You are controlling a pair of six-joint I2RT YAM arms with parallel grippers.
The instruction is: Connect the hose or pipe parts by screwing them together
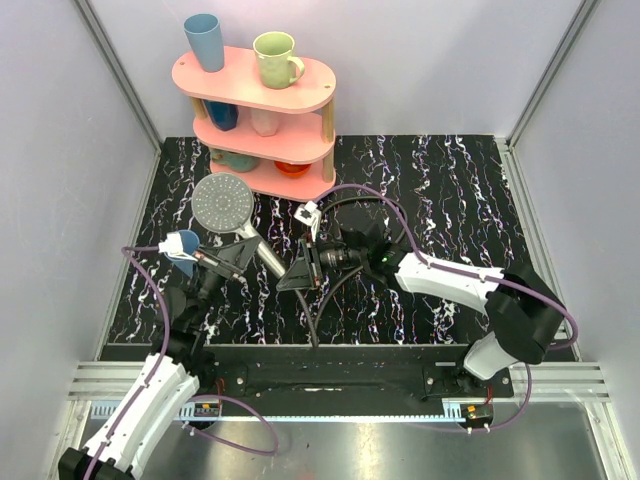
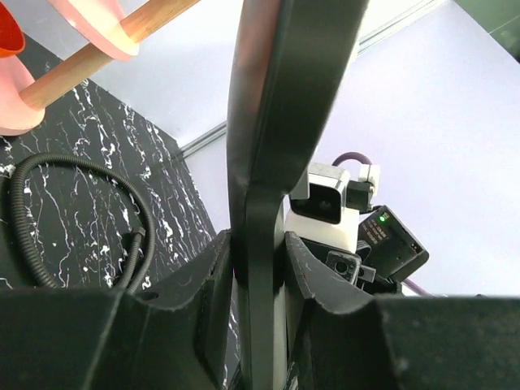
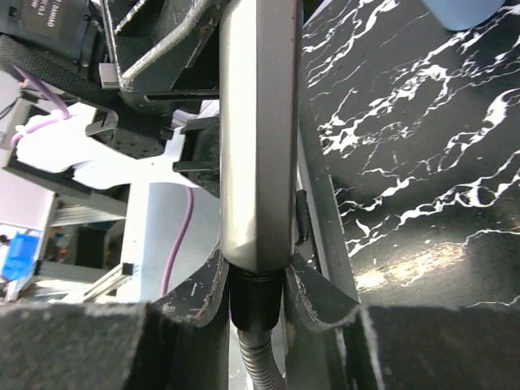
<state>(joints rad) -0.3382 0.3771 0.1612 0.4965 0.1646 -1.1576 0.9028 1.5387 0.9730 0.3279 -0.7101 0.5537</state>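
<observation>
The shower head (image 1: 222,200) is held face up above the black marbled mat, its handle (image 1: 262,252) running down to the right. My left gripper (image 1: 243,256) is shut on that handle; in the left wrist view the dark handle (image 2: 276,122) stands upright between the jaws of this gripper (image 2: 258,268). My right gripper (image 1: 298,270) is at the handle's end. In the right wrist view the jaws of the right gripper (image 3: 256,284) close on the hose's black nut (image 3: 256,302), which sits against the silver handle end (image 3: 256,122). The ribbed hose (image 3: 262,366) leaves below and loops over the mat (image 2: 88,165).
A pink three-tier shelf (image 1: 310,95) stands at the back left, just behind the shower head, with a blue cup (image 1: 203,40) and a green mug (image 1: 275,58) on top and more cups inside. Grey walls close in the sides. A metal rail (image 1: 340,380) runs along the near edge.
</observation>
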